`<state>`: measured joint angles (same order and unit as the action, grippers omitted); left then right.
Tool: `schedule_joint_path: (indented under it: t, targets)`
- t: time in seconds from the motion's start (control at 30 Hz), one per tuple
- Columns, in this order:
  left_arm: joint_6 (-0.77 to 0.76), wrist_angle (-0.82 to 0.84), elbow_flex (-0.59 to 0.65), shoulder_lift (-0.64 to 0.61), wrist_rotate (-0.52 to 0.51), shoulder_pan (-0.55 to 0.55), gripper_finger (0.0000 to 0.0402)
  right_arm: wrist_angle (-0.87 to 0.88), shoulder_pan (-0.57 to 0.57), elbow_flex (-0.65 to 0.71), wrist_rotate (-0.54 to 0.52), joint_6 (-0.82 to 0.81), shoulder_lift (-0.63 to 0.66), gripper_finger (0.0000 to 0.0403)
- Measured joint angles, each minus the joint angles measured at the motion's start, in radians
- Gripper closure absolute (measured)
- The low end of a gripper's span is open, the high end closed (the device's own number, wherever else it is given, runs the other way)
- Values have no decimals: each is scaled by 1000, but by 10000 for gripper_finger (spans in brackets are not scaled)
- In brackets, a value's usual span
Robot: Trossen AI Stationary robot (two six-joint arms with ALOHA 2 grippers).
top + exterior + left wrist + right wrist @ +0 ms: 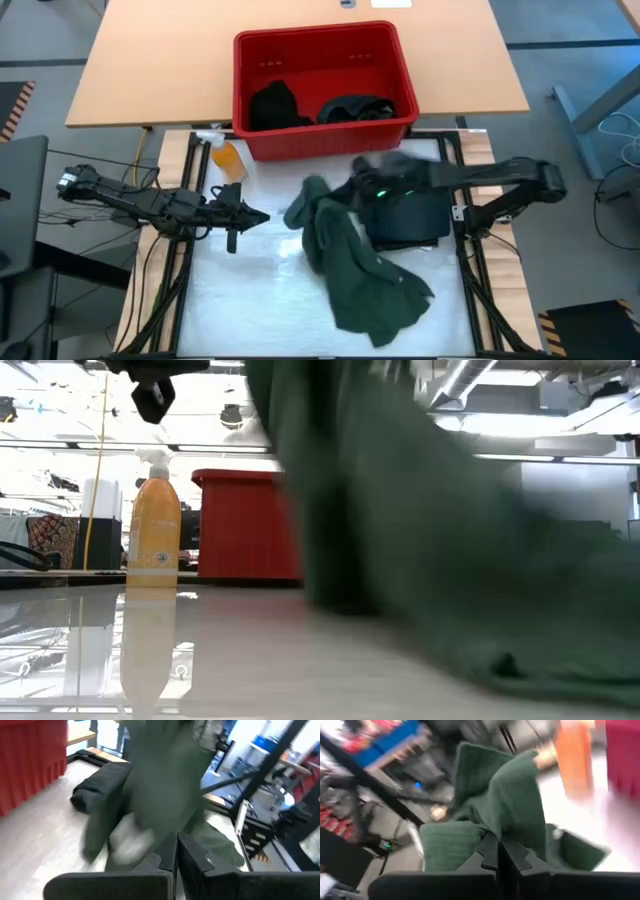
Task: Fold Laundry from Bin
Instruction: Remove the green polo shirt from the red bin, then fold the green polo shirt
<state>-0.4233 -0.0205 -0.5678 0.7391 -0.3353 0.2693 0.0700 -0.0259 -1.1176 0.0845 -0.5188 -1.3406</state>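
The red bin [320, 34] stands at the table's far middle, with dark laundry [275, 105] inside it. A dark olive-green garment [360, 270] drapes from my right gripper [348, 188] down onto the white table top. It fills the right of the low view as a broad hanging sheet [420, 530]. A folded black garment [415, 215] lies under my right arm. My left gripper [262, 216] hovers shut and empty to the left of the green garment, pointing toward it. My right gripper pinches a raised bunch of the green garment [492, 827] between its two shut fingers. It comes from the table's right side, slanting a little down. The cloth hangs slack below the fingers, and its lower part [380, 295] lies spread on the table.
An orange spray bottle [228, 158] stands upright at the bin's near left corner, close to my left arm. The black frame rails [470, 270] run along the table's left and right sides. Bare table top [250, 290] shows left of the green garment.
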Motion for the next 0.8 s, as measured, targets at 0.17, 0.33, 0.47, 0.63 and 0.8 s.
schedule_joint_path:
  t: [0.17, 0.33, 0.47, 0.63, 0.8]
  targets:
    - [-99, -3, 1, 47, -171, 91, 402, -89, -17, 98, 9, -83, -102, 380]
    - [-192, -6, 1, 147, -213, 119, 402, -59, -23, 109, 152, -78, -205, 360]
    - [-216, -41, 1, 267, -213, 119, 397, -68, -24, 96, 249, -26, -224, 324]
    - [-139, -166, 1, 433, -246, 116, 362, -42, -36, 98, 257, 5, -230, 279]
    - [-51, -322, 1, 512, -290, 87, 311, -17, -50, 97, 259, 12, -222, 244]
